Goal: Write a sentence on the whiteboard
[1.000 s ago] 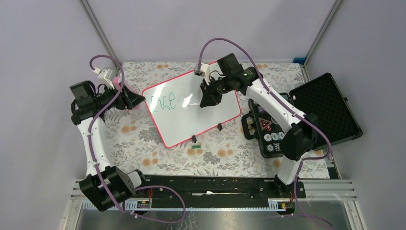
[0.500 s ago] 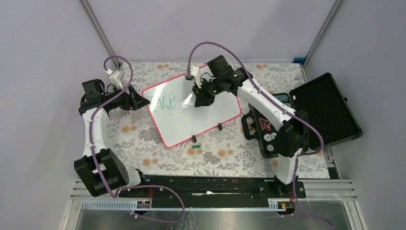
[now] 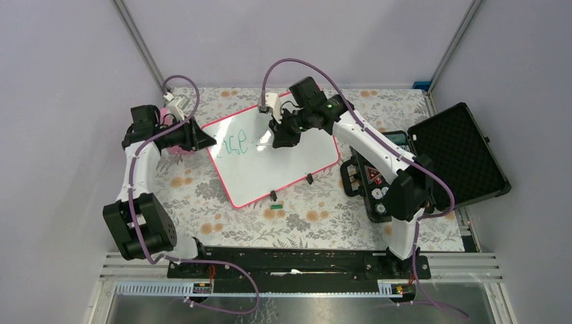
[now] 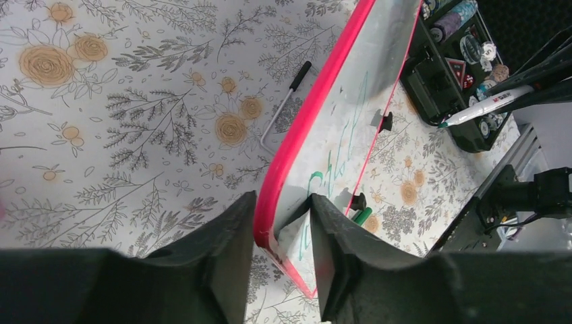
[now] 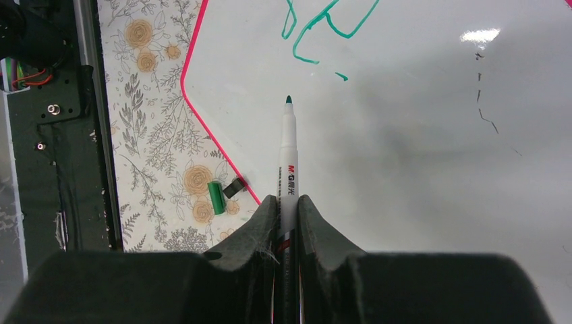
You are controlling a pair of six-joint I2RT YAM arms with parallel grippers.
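Pink-framed glossy whiteboard (image 3: 283, 169), lying askew, green sentence (image 3: 233, 144) just a few letters near left edge

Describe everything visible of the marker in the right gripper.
The marker is a slim white plastic-looking pen with black printing on its barrel and a dark green tip, uncapped. The right gripper clamps its rear part. It points across the whiteboard, tip short of the green writing; whether it touches the board cannot be told.
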